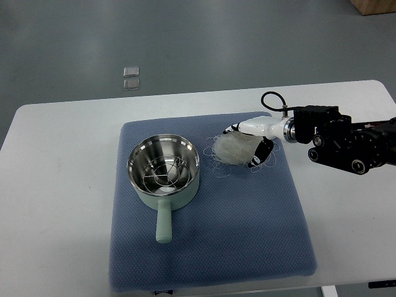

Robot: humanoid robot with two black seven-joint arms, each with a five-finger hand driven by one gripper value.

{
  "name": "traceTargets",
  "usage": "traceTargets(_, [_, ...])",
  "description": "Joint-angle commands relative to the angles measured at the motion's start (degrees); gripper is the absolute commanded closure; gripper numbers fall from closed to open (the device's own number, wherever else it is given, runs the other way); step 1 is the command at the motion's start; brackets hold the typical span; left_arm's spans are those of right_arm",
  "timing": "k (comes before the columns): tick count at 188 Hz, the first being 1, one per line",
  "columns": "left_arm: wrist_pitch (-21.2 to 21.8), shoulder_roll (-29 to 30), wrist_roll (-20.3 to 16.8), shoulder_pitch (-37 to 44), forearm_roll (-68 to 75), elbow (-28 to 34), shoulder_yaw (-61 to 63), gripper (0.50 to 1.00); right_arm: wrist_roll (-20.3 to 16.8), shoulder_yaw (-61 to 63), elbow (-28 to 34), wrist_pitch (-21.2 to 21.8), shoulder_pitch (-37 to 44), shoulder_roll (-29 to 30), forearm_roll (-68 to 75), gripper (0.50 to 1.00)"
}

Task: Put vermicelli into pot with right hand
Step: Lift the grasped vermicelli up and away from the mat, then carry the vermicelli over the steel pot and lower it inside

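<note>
White vermicelli [234, 150] on blue mat [260, 235], just R of pot [164, 169]. Right hand [250, 143] fingers clamped on bundle, low, apparently to lift it. Pot upright, mouth open to receive, handle toward near table edge. Worktop [62, 185] otherwise bare.

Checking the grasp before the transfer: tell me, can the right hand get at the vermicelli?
Probably yes: the right hand is already at the vermicelli on the blue mat, nothing between them; a firm grip isn't clear.

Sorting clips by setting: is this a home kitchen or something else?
Probably a lab or test space, not a kitchen: a plain white table, bare grey floor, and a pot staged on a blue mat.
</note>
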Motion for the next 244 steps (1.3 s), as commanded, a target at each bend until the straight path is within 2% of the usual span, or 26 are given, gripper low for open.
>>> traceTargets(1, [0.0, 0.0, -0.02, 0.0, 0.0, -0.03, 0.0, 0.5, -0.32, -0.98, -0.66, -1.0, 0.3, 0.39, 0.01, 0.775])
traceTargets(2, [0.0, 0.0, 0.07, 0.0, 0.0, -0.03, 0.0, 0.5, -0.32, -1.07, -0.66, -1.0, 0.3, 0.39, 0.01, 0.807])
traceTargets(3, [0.0, 0.0, 0.07, 0.0, 0.0, -0.03, 0.0, 0.5, -0.32, -1.07, -0.66, -1.0, 0.3, 0.39, 0.01, 0.807])
traceTargets(4, [0.0, 0.0, 0.07, 0.0, 0.0, -0.03, 0.0, 0.5, -0.4, -1.16, -0.66, -1.0, 0.39, 0.39, 0.01, 0.846])
traceTargets(5, [0.0, 0.0, 0.07, 0.0, 0.0, -0.03, 0.0, 0.5, -0.4, -1.16, -0.66, -1.0, 0.39, 0.39, 0.01, 0.846])
traceTargets(6, [0.0, 0.0, 0.07, 0.0, 0.0, -0.03, 0.0, 0.5, -0.4, -1.33, -0.66, -1.0, 0.48, 0.39, 0.01, 0.891])
traceTargets(7, [0.0, 0.0, 0.07, 0.0, 0.0, -0.03, 0.0, 0.5, -0.4, -1.34, -0.66, -1.0, 0.48, 0.39, 0.01, 0.891])
traceTargets(8, [0.0, 0.0, 0.07, 0.0, 0.0, -0.03, 0.08, 0.5, -0.49, -1.42, -0.66, -0.91, 0.48, 0.47, 0.01, 0.94])
traceTargets(9, [0.0, 0.0, 0.07, 0.0, 0.0, -0.03, 0.08, 0.5, -0.49, -1.42, -0.66, -0.91, 0.48, 0.47, 0.01, 0.94])
traceTargets(10, [0.0, 0.0, -0.01, 0.0, 0.0, -0.03, 0.08, 0.5, -0.49, -1.51, -0.66, -0.91, 0.56, 0.47, 0.01, 0.987])
traceTargets(13, [0.0, 0.0, -0.02, 0.0, 0.0, -0.03, 0.08, 0.5, -0.49, -1.6, -0.66, -0.91, 0.57, 0.47, 0.01, 1.0])
traceTargets(46, [0.0, 0.0, -0.02, 0.0, 0.0, 0.05, 0.0, 0.5, -1.46, -2.04, -1.98, -1.53, 0.57, 0.91, 0.01, 1.0])
traceTargets(87, [0.0, 0.0, 0.07, 0.0, 0.0, 0.05, 0.0, 0.5, -1.37, -0.54, -2.06, -6.19, 0.57, -0.4, 1.06, 1.0])
traceTargets(109, [0.0, 0.0, -0.02, 0.0, 0.0, 0.05, 0.0, 0.5, -1.2, 3.41, -1.01, -7.59, 0.74, -3.13, 1.41, 1.0])
traceTargets(125, [0.0, 0.0, -0.02, 0.0, 0.0, 0.05, -0.09, 0.5, -1.02, 6.75, 1.54, -7.5, 1.53, -5.33, 1.41, 1.0])
traceTargets(164, [0.0, 0.0, -0.02, 0.0, 0.0, 0.05, 0.0, 0.5, 0.12, 8.6, 10.24, -7.24, 9.88, -9.9, 1.85, 1.0])
traceTargets(211, [0.0, 0.0, -0.02, 0.0, -0.09, 0.14, -0.09, 0.5, 3.2, 8.6, 16.92, -7.15, 17.17, -8.75, 2.73, 1.0])
traceTargets(244, [0.0, 0.0, 0.07, 0.0, -0.09, 0.14, -0.18, 0.5, 4.96, 8.6, 21.14, -6.98, 18.67, -5.5, 2.99, 1.0])
